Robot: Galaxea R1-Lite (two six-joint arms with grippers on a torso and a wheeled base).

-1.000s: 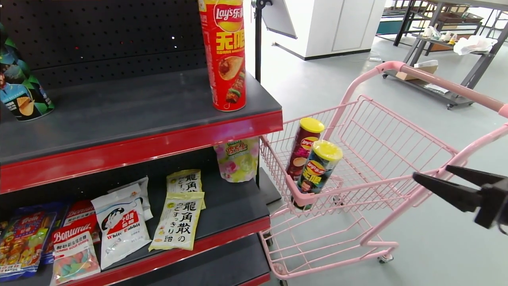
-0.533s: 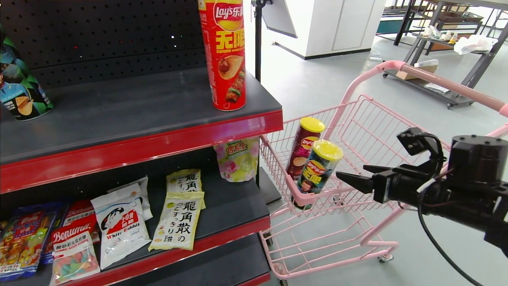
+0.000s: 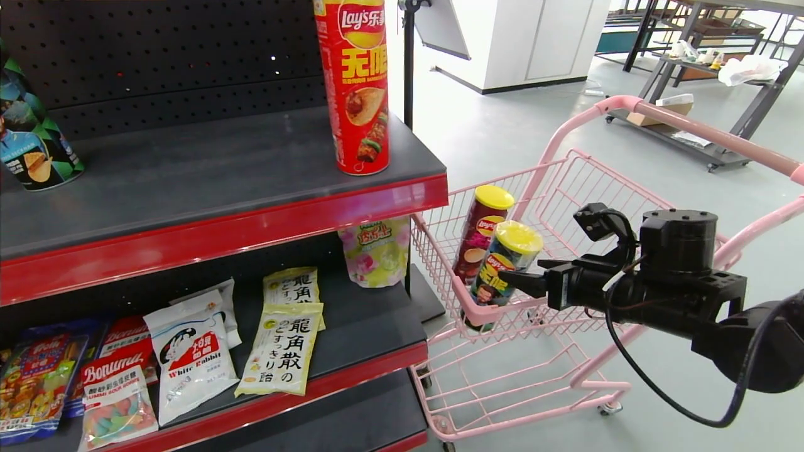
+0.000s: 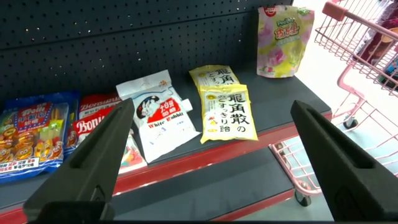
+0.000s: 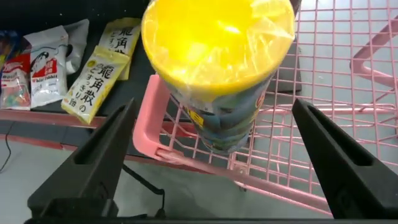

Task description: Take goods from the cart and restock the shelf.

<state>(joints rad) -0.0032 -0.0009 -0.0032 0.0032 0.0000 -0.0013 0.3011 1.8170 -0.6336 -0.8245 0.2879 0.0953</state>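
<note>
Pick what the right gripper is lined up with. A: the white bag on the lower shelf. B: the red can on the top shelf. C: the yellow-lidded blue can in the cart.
C: the right gripper, open, frames the yellow-lidded blue can standing in the pink cart.

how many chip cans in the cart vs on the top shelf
Cans in the cart: 2, a maroon can and a blue can
Cans on the top shelf: 2, a red can and a green can
Total: 4
</note>
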